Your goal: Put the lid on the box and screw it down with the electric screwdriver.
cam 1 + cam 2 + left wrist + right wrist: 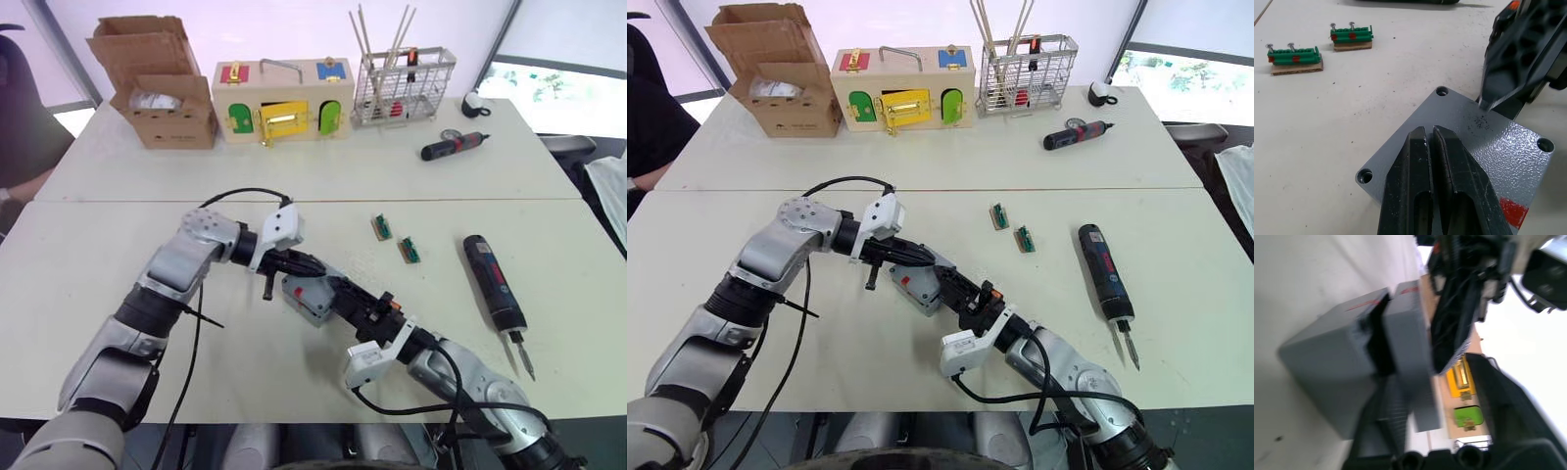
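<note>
The grey lid [1474, 142], with screw holes in its corners, lies over the grey box [1327, 367] at the table's middle. A dark gap separates the two on the side seen in the right wrist view. My left gripper [1428, 131] is shut, its tips resting on the lid's top. From the near right, my right gripper [338, 289] is half open around the lid's edge, with one fingertip [1485, 102] on the lid's top and the other finger in the gap. The electric screwdriver [495, 284] lies on the table to the right, apart from both grippers.
Two green terminal blocks [381, 227] [409, 251] holding screws lie beyond the box to the right. A small black-and-red screwdriver [453, 147], a wire basket [404, 88], a wooden box with coloured doors [282, 103] and a cardboard box [162, 98] stand along the back.
</note>
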You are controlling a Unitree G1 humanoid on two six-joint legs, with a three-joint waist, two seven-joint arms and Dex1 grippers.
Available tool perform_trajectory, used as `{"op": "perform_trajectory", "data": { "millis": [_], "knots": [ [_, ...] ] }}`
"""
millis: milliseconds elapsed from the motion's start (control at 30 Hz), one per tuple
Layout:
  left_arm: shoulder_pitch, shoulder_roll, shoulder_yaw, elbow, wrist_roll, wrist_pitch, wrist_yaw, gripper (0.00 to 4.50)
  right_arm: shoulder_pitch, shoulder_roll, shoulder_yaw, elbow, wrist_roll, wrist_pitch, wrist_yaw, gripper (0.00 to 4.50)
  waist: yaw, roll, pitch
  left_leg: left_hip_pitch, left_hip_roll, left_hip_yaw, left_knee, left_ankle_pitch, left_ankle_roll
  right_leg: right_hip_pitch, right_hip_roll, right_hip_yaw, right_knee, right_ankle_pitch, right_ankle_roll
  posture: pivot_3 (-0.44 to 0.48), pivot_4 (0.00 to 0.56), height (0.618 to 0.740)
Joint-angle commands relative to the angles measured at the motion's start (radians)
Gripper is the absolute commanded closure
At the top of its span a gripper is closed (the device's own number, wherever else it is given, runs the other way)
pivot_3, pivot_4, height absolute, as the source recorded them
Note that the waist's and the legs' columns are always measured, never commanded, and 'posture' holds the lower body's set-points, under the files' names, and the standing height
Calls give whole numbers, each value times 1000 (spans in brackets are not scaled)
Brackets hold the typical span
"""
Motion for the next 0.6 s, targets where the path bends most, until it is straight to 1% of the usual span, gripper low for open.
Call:
{"op": "perform_trajectory", "data": {
  "millis": [33, 100, 133, 433, 500, 567, 600],
  "knots": [
    [56, 2, -89, 40, 80, -18, -8, 4308, 12, 2, -17, -57, 10, -2, -14, 739, 1, 0, -2, 0, 0, 0, 0, 0, 0, 0, 0, 0, 0, 0, 0, 0, 150, 740],
    [69, 3, -98, 42, 94, -37, -7, 4308, 16, 0, -22, -63, 12, -2, -13, 183, 1, 0, -6, 0, 0, 0, 0, 0, 0, 0, 0, 0, 0, 0, 0, 0, 150, 740],
    [74, 3, -100, 41, 97, -39, -8, 4308, 19, -1, -26, -67, 14, -2, -12, 40, 1, 0, -8, 0, 0, 0, 0, 0, 0, 1, 0, 0, -1, 0, 0, 0, 150, 740],
    [101, 9, -111, 53, 129, -71, 0, 4308, 53, -38, -66, -95, 31, -25, -14, 40, 0, 0, -11, 4, 0, 0, -1, -1, 1, 5, 0, 0, -1, 0, 0, 0, 150, 740],
    [103, 5, -115, 63, 139, -85, 12, 4308, 45, -36, -62, -89, 33, -28, -14, 40, 1, -1, -11, 9, 0, 0, -2, -1, 2, 9, 0, 0, -3, 0, 0, 0, 150, 740],
    [104, 1, -117, 68, 142, -90, 18, 4308, 36, -28, -51, -85, 30, -31, -12, 40, 1, -1, -11, 17, 0, 0, -4, -2, 4, 18, 0, 0, -6, -2, -1, 0, 150, 740],
    [104, -1, -116, 69, 141, -92, 22, 4308, 33, -23, -47, -84, 28, -31, -10, 40, 1, 0, -11, 18, 0, 0, -4, -2, 4, 19, 0, 0, -6, -2, -1, 0, 150, 740]
  ]
}}
